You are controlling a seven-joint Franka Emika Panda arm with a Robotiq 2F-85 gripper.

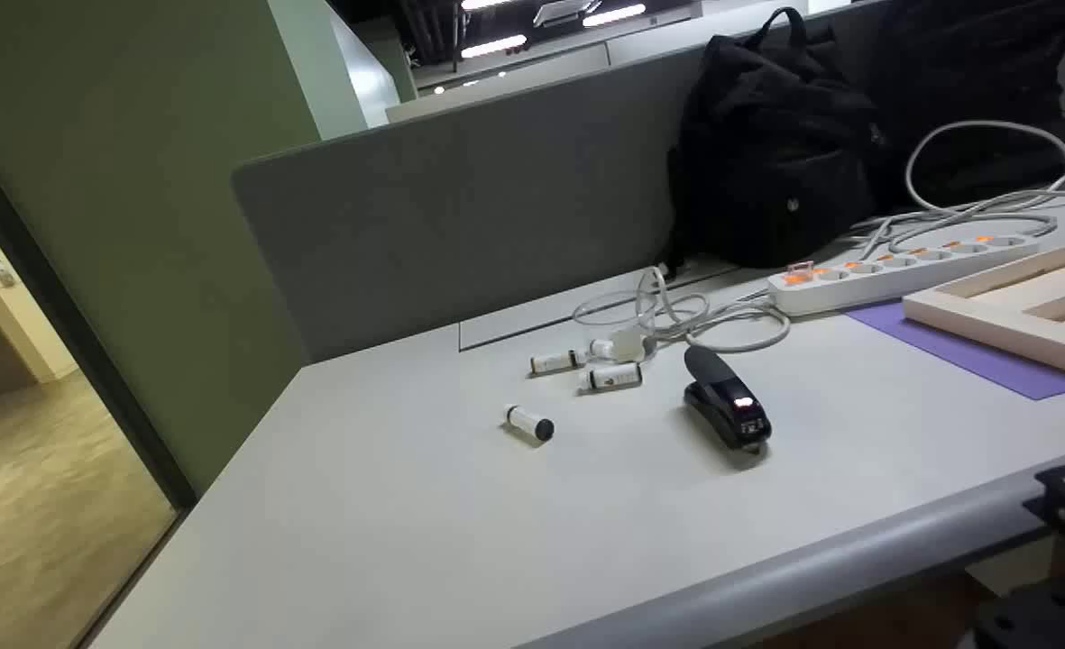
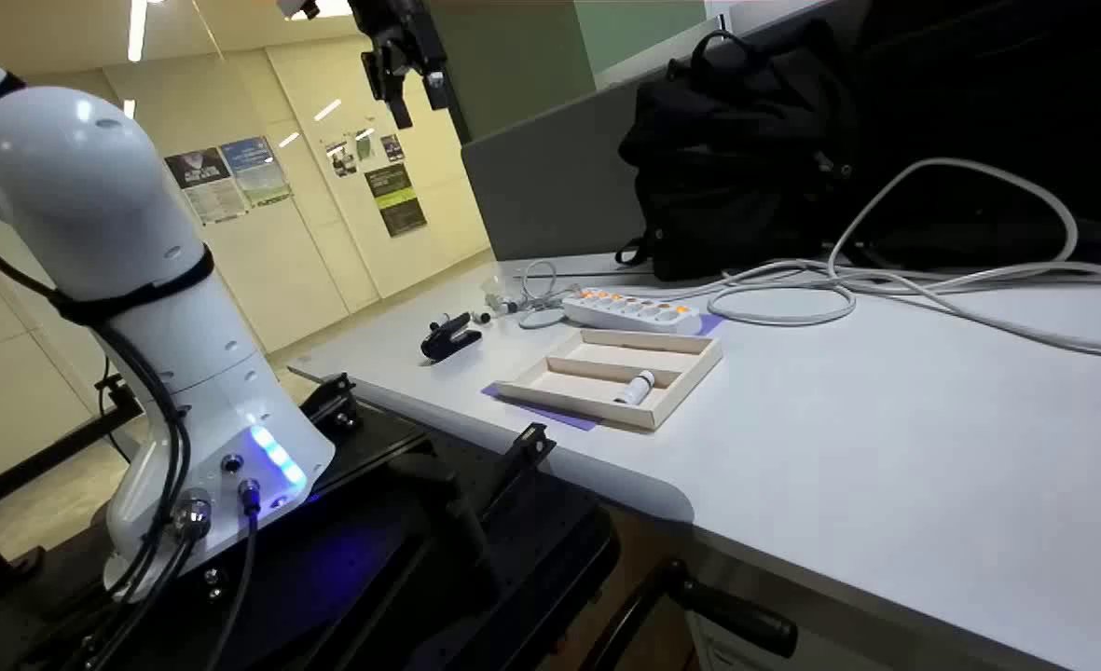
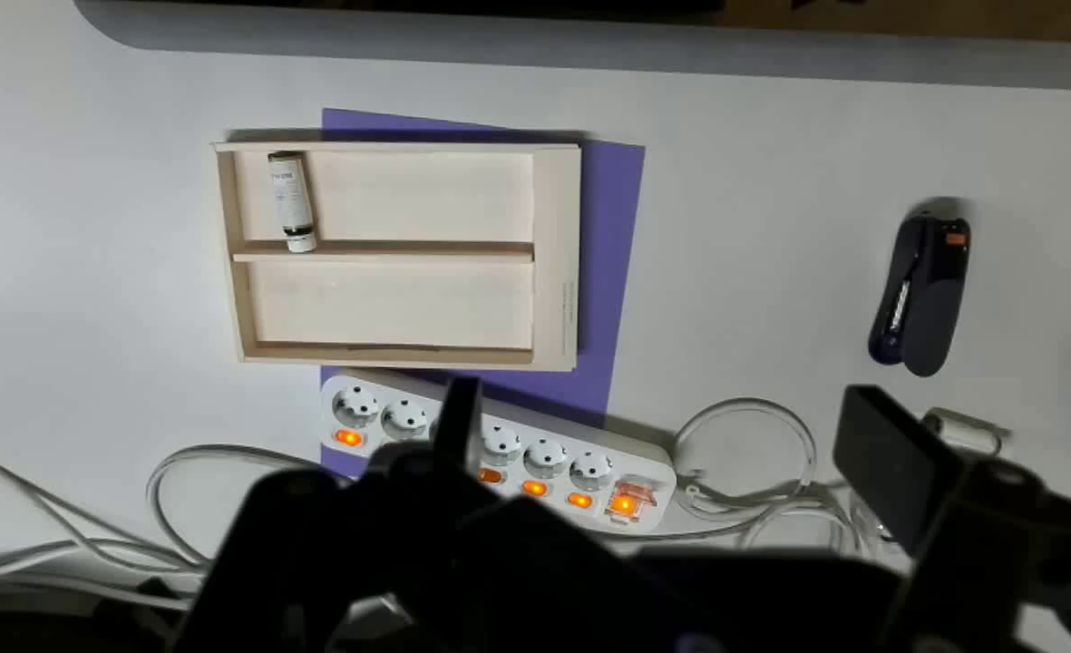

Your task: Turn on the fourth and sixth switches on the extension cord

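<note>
1. The white arm (image 2: pixel 103 205) stands at the front of the table (image 2: pixel 886 447), a blue light (image 2: pixel 278 455) glowing on its base.
2. The gripper (image 3: pixel 666 435) is raised well above the table, its two fingers (image 3: pixel 893 462) spread wide apart.
3. Near the table's front edge lies a wooden tray (image 3: pixel 556 272) with two compartments. A small bottle (image 3: pixel 290 195) lies tilted in the compartment nearer that edge, one end over the divider.
4. Purple paper (image 3: pixel 612 218) lies beneath the tray and runs on under the extension cord (image 3: pixel 522 460).
5. A black stapler (image 3: pixel 920 295) rests on the table, well apart from the tray.
6. Several loose bottles (image 1: pixel 613 376) lie on their sides past the stapler.
7. The extension cord lies just beyond the tray, at a slant to it; I cannot tell whether they touch. At one end its main switch (image 3: pixel 625 504) glows beside a raised clear cover. Counting from there, the first two small switches are lit and the third (image 3: pixel 491 475) looks duller. A finger hides the next two in the wrist view, and the last (image 3: pixel 348 437) is lit.
8. Pale cable (image 2: pixel 946 162) loops near both ends of the extension cord.
9. A black backpack (image 1: pixel 775 162) stands behind, in front of a grey panel (image 1: pixel 460 225).
10. Posters (image 2: pixel 396 200) hang on the far wall (image 2: pixel 322 247).
</note>
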